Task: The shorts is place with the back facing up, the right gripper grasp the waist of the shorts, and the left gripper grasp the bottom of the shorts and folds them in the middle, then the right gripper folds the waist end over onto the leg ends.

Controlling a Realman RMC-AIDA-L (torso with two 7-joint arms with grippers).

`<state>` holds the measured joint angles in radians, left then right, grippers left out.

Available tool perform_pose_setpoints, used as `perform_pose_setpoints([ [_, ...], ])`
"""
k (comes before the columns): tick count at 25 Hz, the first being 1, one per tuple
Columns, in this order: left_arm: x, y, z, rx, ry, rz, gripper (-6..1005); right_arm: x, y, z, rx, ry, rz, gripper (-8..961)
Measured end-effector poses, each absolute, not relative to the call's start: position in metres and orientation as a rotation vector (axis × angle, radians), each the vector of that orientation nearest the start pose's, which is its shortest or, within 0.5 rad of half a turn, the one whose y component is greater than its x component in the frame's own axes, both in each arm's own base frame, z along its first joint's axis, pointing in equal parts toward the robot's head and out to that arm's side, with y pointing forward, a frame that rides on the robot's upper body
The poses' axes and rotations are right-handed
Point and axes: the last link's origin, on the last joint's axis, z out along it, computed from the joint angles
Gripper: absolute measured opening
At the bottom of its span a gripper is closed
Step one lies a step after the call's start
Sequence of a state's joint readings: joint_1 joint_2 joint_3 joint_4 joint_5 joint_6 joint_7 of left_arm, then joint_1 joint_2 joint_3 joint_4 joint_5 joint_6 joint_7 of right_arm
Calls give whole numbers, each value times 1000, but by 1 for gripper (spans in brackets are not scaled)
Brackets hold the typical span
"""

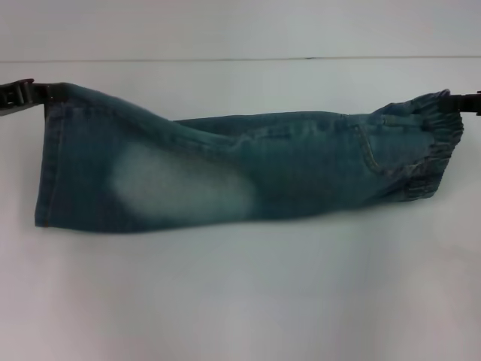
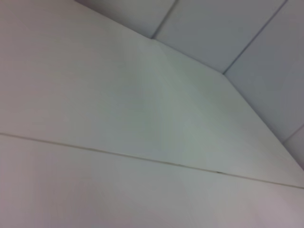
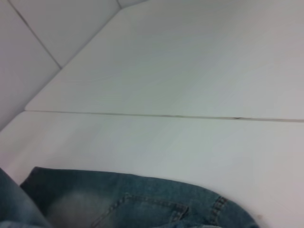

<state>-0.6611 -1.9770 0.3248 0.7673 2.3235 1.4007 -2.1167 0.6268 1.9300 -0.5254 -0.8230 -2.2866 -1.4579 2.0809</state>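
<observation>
Above the white worktop (image 1: 240, 301) hang denim shorts (image 1: 248, 169), folded lengthwise, stretched across its middle. Soft, floppy, medium-weight; grip at thick hem and elastic waist. Left gripper (image 1: 21, 94) pinches leg hem; right gripper (image 1: 462, 101) pinches waistband.

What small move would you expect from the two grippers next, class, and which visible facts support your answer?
Probably both lower the shorts onto the white table. The left gripper pinches the hem corner and the right gripper the elastic waist, and the shorts already hang doubled lengthwise between them, stretched out. Laying them flat would free the right gripper to carry the waist over to the leg ends.
</observation>
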Motion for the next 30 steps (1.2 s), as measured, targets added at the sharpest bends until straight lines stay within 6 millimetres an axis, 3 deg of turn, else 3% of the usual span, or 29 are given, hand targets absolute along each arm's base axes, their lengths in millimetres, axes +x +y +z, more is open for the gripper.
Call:
perform_pose_setpoints([
  [21,-285,415,71,-2058,-1353,-581,94,301,404,105,-2191,1228,308,160],
  [30,-279,420,64,-2063,-1326,-553,111,290,412,98,-2217,1186,285,171],
])
